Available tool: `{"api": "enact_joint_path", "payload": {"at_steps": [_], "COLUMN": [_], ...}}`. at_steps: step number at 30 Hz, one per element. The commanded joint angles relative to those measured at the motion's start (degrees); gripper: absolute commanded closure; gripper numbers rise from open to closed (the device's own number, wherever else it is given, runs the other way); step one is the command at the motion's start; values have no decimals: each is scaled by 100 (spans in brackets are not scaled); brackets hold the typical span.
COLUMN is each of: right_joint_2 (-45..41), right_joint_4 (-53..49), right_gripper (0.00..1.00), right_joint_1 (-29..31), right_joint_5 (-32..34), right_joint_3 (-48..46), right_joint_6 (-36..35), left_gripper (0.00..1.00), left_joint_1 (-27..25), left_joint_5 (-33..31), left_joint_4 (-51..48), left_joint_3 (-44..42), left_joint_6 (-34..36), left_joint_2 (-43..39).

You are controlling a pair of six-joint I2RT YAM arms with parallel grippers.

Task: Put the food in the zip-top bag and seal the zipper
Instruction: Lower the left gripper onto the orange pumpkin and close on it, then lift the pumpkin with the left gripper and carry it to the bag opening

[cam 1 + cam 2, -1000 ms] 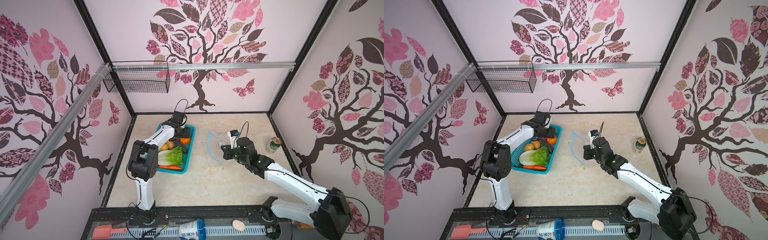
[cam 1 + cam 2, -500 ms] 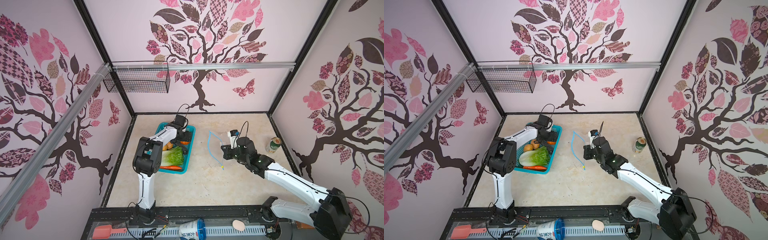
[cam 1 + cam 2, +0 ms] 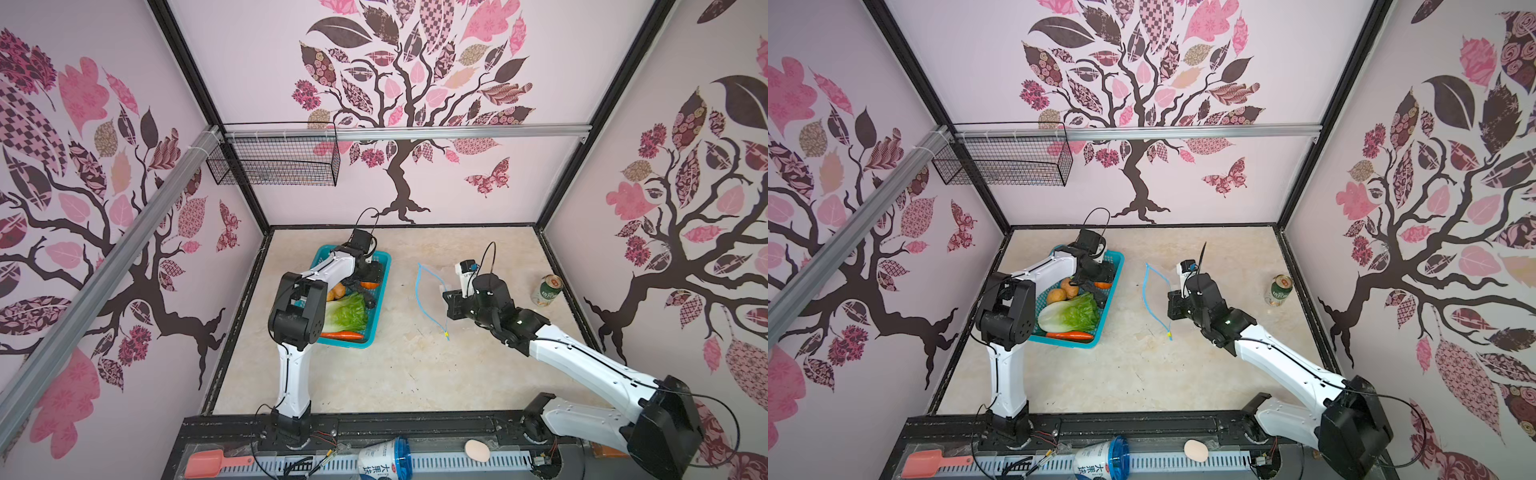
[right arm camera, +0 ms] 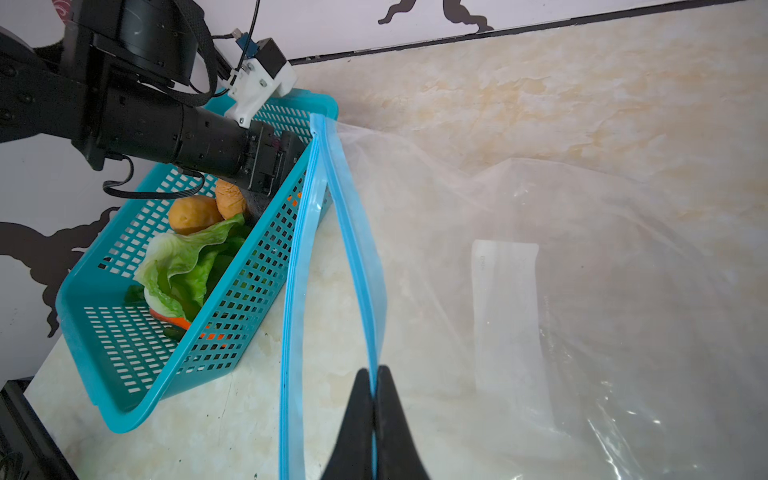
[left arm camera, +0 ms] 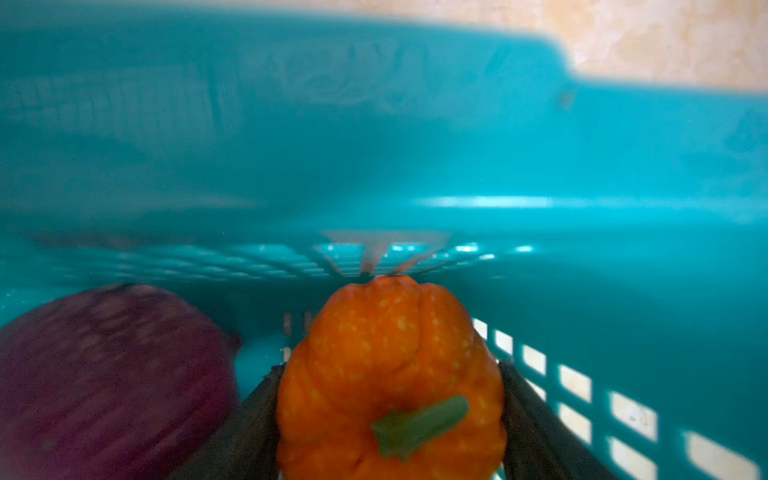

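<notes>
The food lies in a teal basket: orange pumpkin, purple onion, potatoes, lettuce and carrot. My left gripper reaches down into the basket, and its dark fingers press on both flanks of the pumpkin, which rests on the basket floor. The clear zip-top bag lies to the basket's right with its mouth gaping. My right gripper is shut on the upper strip of the blue zipper and holds it up. The yellow slider sits at the zipper's near end.
A green can stands by the right wall. A black wire basket hangs at the back left. On the front rail lie a pale egg, a tipped cup and a salmon scoop.
My left gripper has dropped into the basket and closed in round the pumpkin, and its elbow has swung right. The right arm and the bag have stayed put.
</notes>
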Motion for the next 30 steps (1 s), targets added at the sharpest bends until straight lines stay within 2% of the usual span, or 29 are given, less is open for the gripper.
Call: {"api": "enact_joint_path", "payload": {"at_steps": [1, 5, 10, 21, 30], "right_joint_2": [-141, -131, -127, -57, -79], "right_joint_4": [-24, 13, 53, 248, 328], "right_gripper": [100, 100, 100, 100, 100], "right_joint_1": [-14, -14, -20, -21, -15], "right_joint_5": [89, 72, 41, -156, -218], "right_joint_3": [177, 160, 143, 66, 30], "right_joint_6": [-23, -5, -1, 151, 234], "left_gripper": [38, 43, 43, 43, 42], "left_joint_1": [-4, -5, -2, -2, -2], "left_joint_5": [96, 9, -221, -177, -185], "left_joint_4": [6, 71, 50, 271, 212], "left_joint_3": [75, -67, -197, -579, -984], "left_joint_6": [14, -34, -80, -824, -983], "left_joint_2": [215, 6, -319, -1480, -2364]}}
